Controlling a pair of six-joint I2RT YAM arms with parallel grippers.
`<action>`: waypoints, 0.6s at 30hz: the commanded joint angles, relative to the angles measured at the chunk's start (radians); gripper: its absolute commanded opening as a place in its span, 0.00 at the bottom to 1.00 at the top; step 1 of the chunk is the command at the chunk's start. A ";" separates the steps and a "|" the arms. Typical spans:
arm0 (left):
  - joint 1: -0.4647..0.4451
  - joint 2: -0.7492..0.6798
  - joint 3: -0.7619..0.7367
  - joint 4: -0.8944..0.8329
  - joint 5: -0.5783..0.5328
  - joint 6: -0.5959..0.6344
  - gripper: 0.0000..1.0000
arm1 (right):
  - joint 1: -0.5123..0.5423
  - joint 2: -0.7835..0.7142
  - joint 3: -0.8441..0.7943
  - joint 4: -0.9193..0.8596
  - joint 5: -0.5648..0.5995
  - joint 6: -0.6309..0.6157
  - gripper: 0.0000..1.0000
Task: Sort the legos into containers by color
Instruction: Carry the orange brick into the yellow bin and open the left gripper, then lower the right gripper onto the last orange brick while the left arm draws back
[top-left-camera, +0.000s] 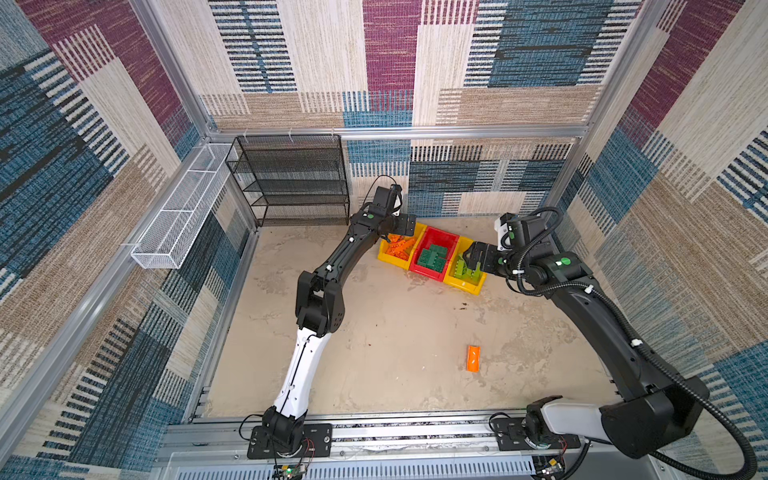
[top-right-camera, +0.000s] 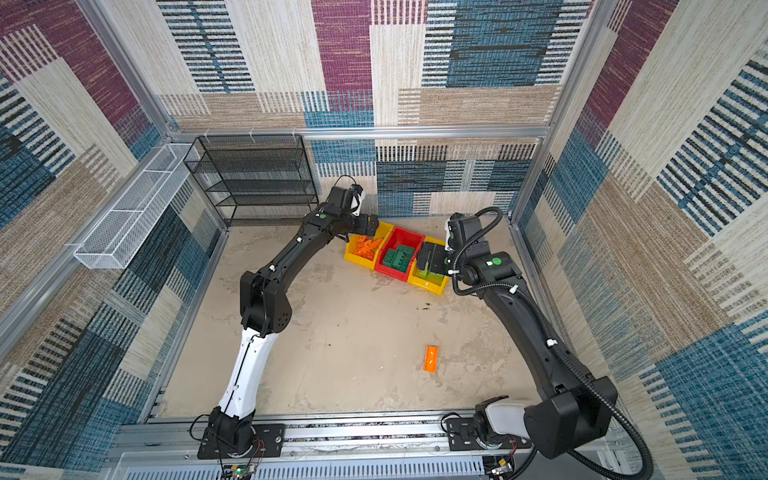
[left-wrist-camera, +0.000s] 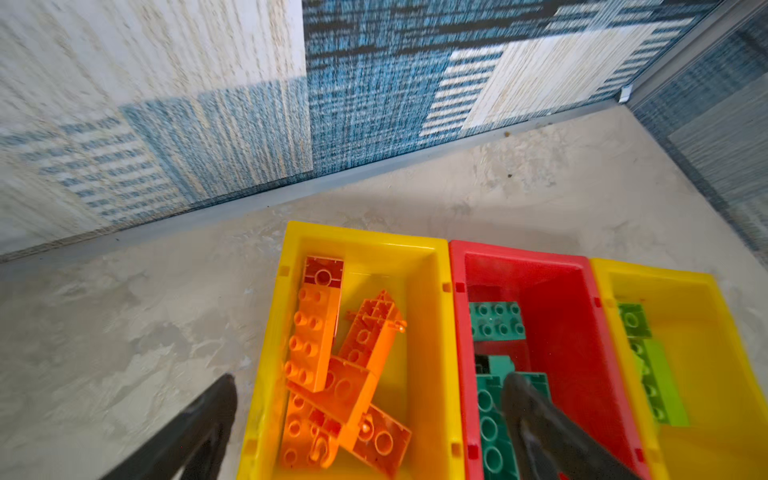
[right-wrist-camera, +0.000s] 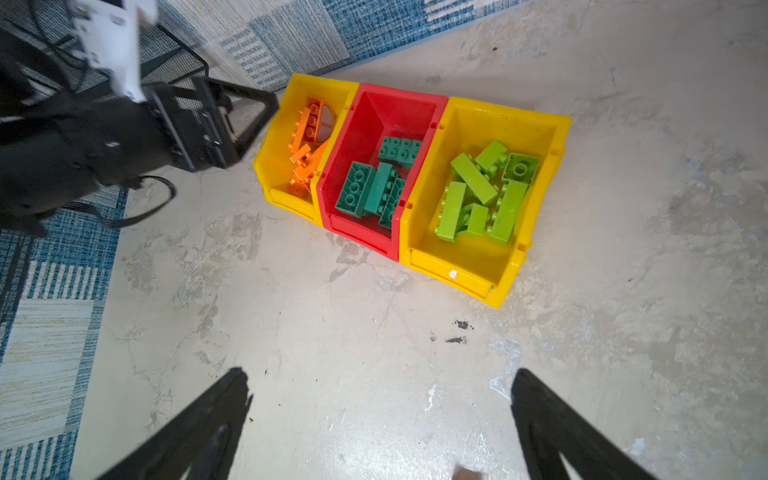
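Far left, a white wire basket (top-left-camera: 178, 208) hangs along the side wall, and next to it a black mesh shelf rack (top-left-camera: 291, 183) stands against the back wall. Neither has any bricks in it as far as the top views show.

Then comes the left gripper (left-wrist-camera: 370, 382), parked over the left yellow bin (top-left-camera: 392, 261). Its fingers are spread wide with nothing between them. From the left wrist view one finger sits outside the bin's outer wall and the other is over the red bin (top-left-camera: 436, 237). Below it the orange bricks (left-wrist-camera: 328, 374) lie in a jumbled pile, some studs up, some flipped over.

The red bin in the middle holds the dark green bricks (right-wrist-camera: 374, 187), stacked loosely. The right yellow bin (top-left-camera: 465, 286) has the lime green bricks (right-wrist-camera: 478, 191). All three bins are joined in a row, angled near the back wall.

The right gripper (right-wrist-camera: 380, 374) is wide open too and empty. In both top views it overlaps the right yellow bin and hides part of the lime pile.

One loose orange brick (top-left-camera: 473, 358) lies out on the beige tabletop (top-left-camera: 374, 332), well apart from the bins and toward the front, nearer the right arm.
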 joint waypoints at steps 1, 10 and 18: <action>-0.001 -0.108 -0.107 0.054 -0.041 0.031 1.00 | 0.000 -0.030 -0.038 -0.004 0.001 0.021 1.00; 0.000 -0.627 -0.730 0.166 -0.209 0.030 1.00 | 0.023 -0.114 -0.280 0.016 -0.062 0.066 1.00; -0.001 -1.123 -1.323 0.170 -0.303 -0.127 1.00 | 0.092 -0.150 -0.439 0.066 -0.047 0.121 1.00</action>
